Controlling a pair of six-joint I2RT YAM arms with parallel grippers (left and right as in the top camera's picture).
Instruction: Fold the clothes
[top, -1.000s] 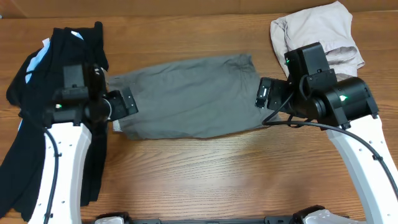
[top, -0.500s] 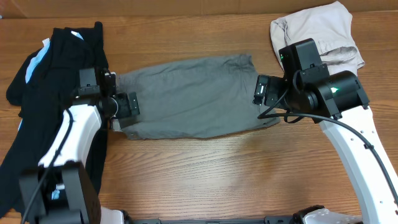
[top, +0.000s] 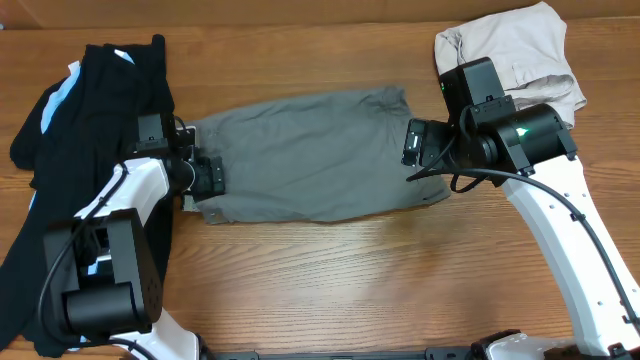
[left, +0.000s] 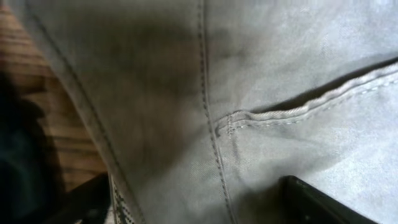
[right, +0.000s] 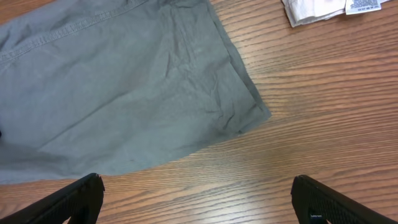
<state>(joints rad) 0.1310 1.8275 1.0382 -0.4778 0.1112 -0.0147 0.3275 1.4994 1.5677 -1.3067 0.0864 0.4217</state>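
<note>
Spread flat across the middle of the table (top: 350, 290), mid-grey shorts (top: 305, 155), long side running left to right, a few creases near the right hem corner. In the left wrist view, close up, a stitched seam and a pocket opening. At the shorts' left end, left tool (top: 211, 175) low over the cloth, fingers wide apart, grey fabric between them, not closed on it. Over the shorts' right end, right tool (top: 412, 150) raised above the cloth, fingers wide apart and empty, hem corner and bare wood below. Heaped along the table's left side, just beside the shorts, black garment (top: 100, 90) with light-blue stripes. Crumpled at the far right corner, beige garment (top: 515, 50), apart from the shorts.
</note>
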